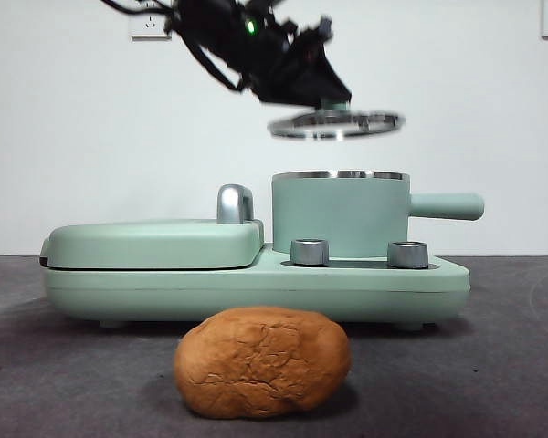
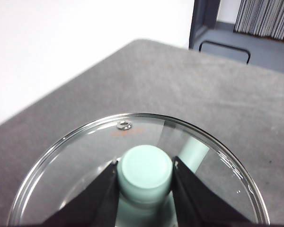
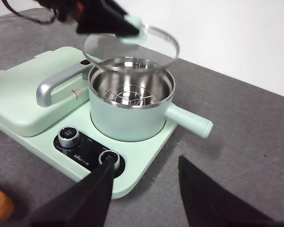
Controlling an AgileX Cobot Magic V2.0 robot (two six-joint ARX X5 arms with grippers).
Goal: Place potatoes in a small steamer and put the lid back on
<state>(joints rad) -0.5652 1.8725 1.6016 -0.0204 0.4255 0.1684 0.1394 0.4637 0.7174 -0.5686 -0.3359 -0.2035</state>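
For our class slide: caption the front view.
Left pincer holds the lid above the open steamer; potato waits.

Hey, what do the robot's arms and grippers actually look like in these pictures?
Both grippers have flat, matte black jaws that taper like wedges. The left gripper sits on a black arm with loose black cables and a small green light. Of the right gripper only the two dark jaws show.

Lid held in the air above the open steamer.

The left gripper (image 1: 331,102) clamps the lid (image 1: 335,123) by its knob, clear of the small steamer (image 1: 340,215) on the mint-green cooker base (image 1: 256,283). The potato (image 1: 261,362) lies on the grey table (image 1: 55,365) near its front edge, before the base.
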